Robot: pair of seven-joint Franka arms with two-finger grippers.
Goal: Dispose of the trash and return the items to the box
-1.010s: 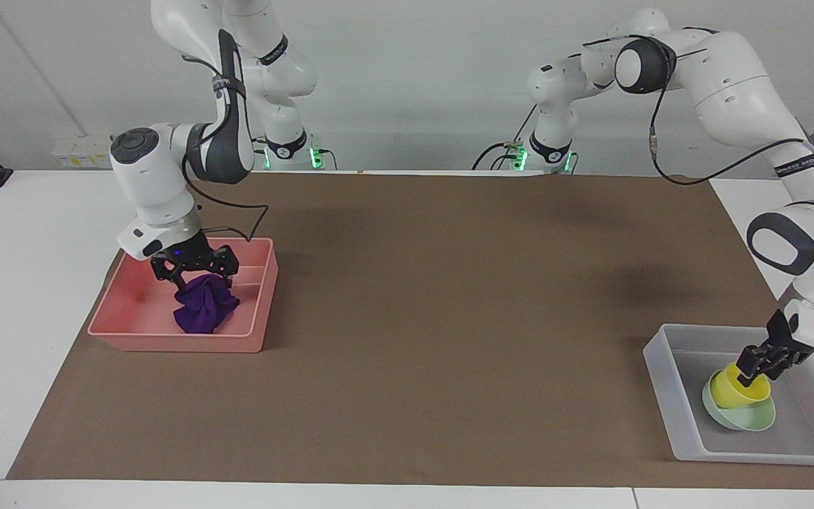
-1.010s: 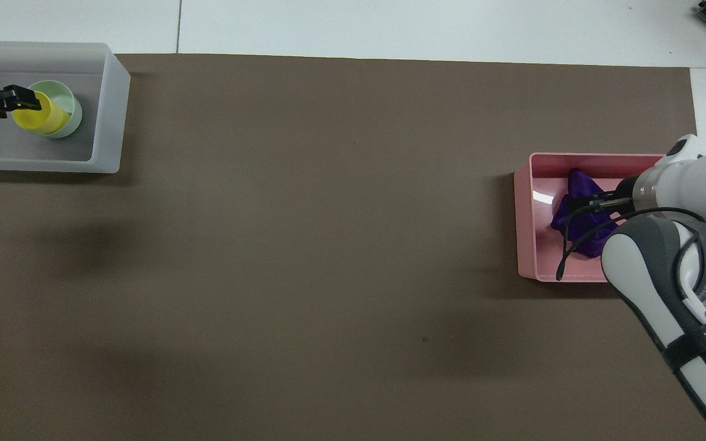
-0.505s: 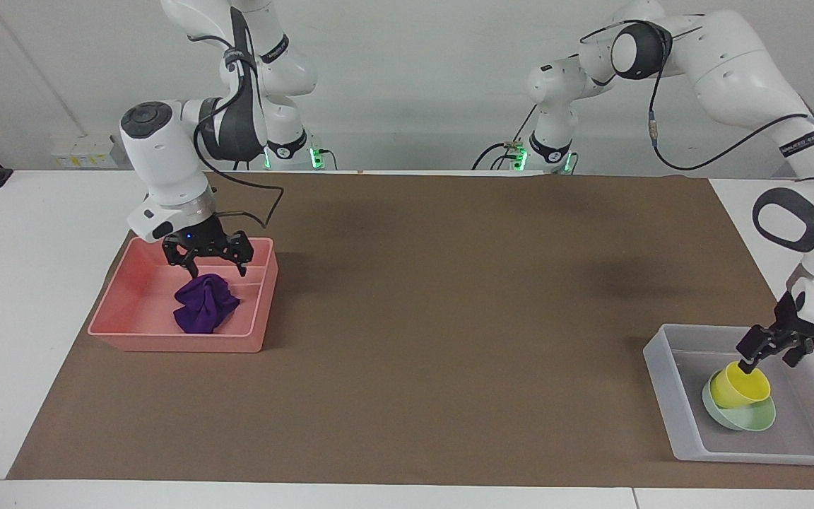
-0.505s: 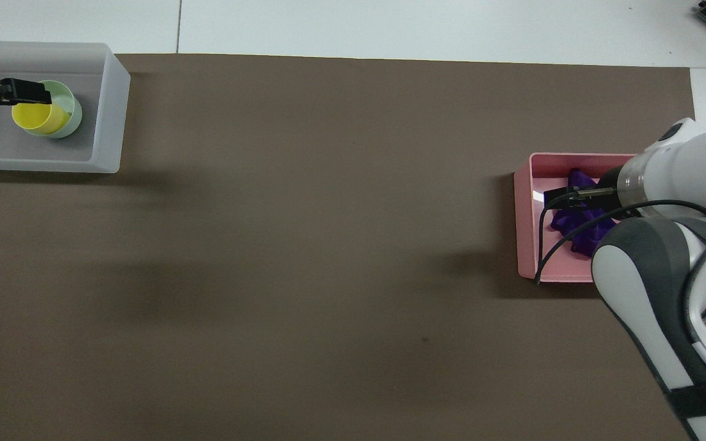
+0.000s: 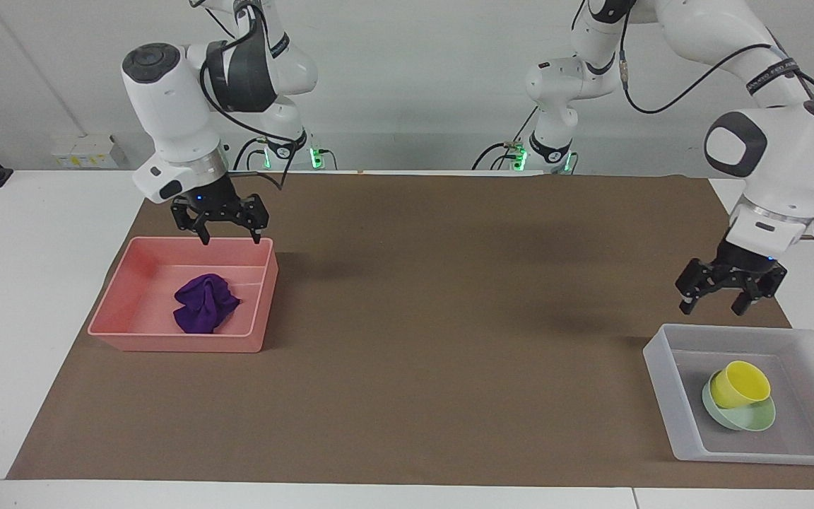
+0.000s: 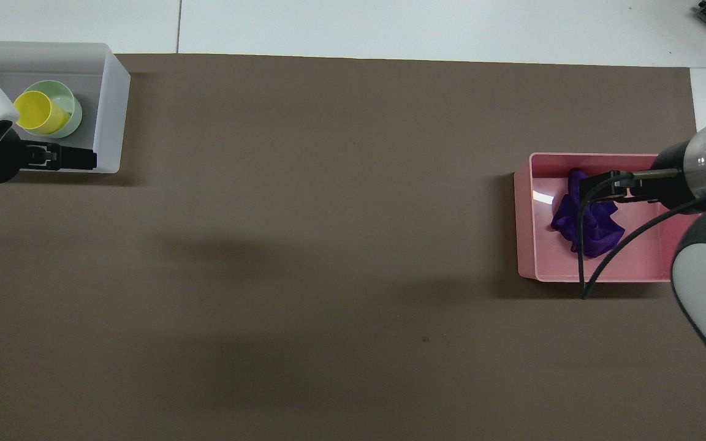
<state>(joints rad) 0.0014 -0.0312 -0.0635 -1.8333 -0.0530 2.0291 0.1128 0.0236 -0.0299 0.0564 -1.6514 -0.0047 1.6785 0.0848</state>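
Note:
The purple cloth wad [image 5: 205,302] lies in the pink tray [image 5: 174,342], also seen from overhead [image 6: 589,223] [image 6: 524,214]. My right gripper [image 5: 230,239] is open and empty, raised over the tray; it also shows overhead [image 6: 598,184]. The yellow cup [image 5: 739,385] sits tilted in the mint-green bowl [image 5: 746,418] inside the translucent box [image 5: 661,375]. Overhead, the cup [image 6: 37,112], the bowl [image 6: 72,104] and the box [image 6: 111,110] show too. My left gripper [image 5: 712,309] is open and empty, raised over the box's edge nearer to the robots [image 6: 86,160].
A brown mat [image 5: 449,318] covers most of the white table. The pink tray is at the right arm's end, the box at the left arm's end. A wall socket strip [image 5: 82,152] sits by the wall.
Both grippers let go and rose. The right one left the cloth in the pink tray; the left one left the cup in the bowl and drew back toward the robots.

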